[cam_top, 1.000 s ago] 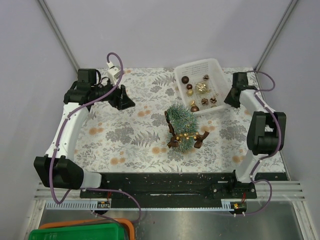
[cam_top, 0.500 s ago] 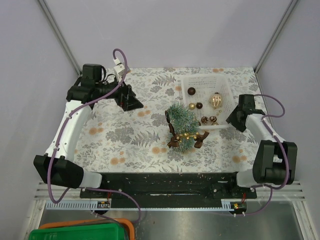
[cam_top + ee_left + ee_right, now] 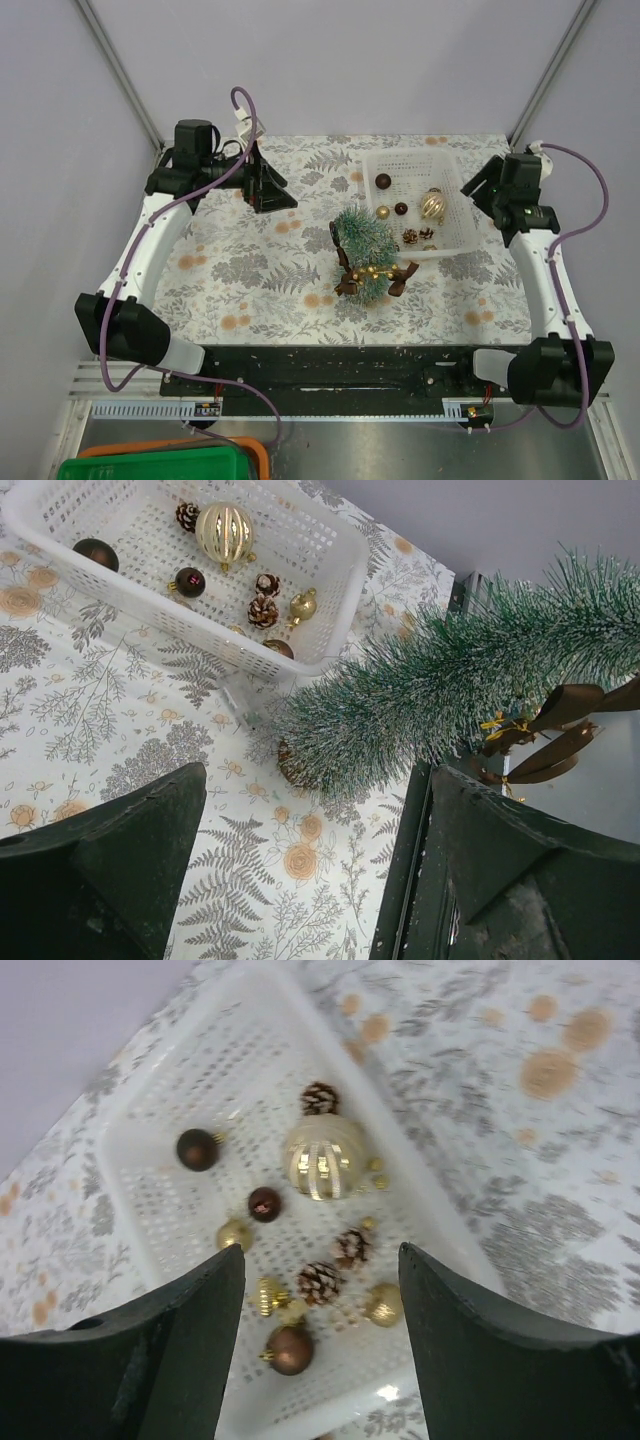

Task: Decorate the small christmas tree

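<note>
The small christmas tree (image 3: 362, 245), with frosted dark-green bristles, stands on the tabletop (image 3: 250, 285) just beside the white perforated plastic basket (image 3: 410, 153). The left pincer (image 3: 310, 865) and right pincer (image 3: 320, 1330) are open, holding nothing.

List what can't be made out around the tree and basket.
- Tree base: top view, covered by bristles.
- Tree's far end: left wrist view, cut off by the right edge.
- Small ornaments: top view, too small to identify.
- Basket near corners: right wrist view, behind the right end effector.
</note>
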Robot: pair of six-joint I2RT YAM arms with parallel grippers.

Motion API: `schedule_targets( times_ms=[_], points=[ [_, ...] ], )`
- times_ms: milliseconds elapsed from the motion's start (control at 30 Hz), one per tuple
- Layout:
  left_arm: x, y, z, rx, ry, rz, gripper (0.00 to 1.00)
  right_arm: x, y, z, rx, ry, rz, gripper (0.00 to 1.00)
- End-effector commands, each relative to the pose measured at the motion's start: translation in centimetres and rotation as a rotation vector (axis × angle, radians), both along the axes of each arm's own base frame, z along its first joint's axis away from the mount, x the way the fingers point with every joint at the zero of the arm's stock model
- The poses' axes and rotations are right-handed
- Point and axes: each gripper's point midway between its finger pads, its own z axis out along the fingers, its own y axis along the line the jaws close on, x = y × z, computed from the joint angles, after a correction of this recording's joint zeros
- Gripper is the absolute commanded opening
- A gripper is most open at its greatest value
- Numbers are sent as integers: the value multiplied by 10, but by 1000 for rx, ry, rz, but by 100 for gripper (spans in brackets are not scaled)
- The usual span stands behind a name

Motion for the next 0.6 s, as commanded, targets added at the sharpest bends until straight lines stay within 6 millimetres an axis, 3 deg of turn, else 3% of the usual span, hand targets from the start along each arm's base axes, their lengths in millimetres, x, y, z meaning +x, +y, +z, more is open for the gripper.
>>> schedule_targets(
  times_ms=[0, 67, 167, 433, 567],
  points=[
    [-3, -5, 14, -30, -49, -17, 99, 31, 84, -11, 107, 2, 284, 71],
    [-3, -7, 10, -17, -26, -6, 99, 37, 116, -32, 103, 56, 366, 71],
    [-3, -9, 2, 14, 22, 13, 99, 41, 135, -70, 116, 145, 401, 71],
    [-1, -9, -11, 31, 105, 29, 99, 36, 130, -133, 42, 280, 395, 69],
    [3, -7, -12, 44, 100, 65, 99, 37, 128, -155, 13, 326, 395, 67]
  ],
)
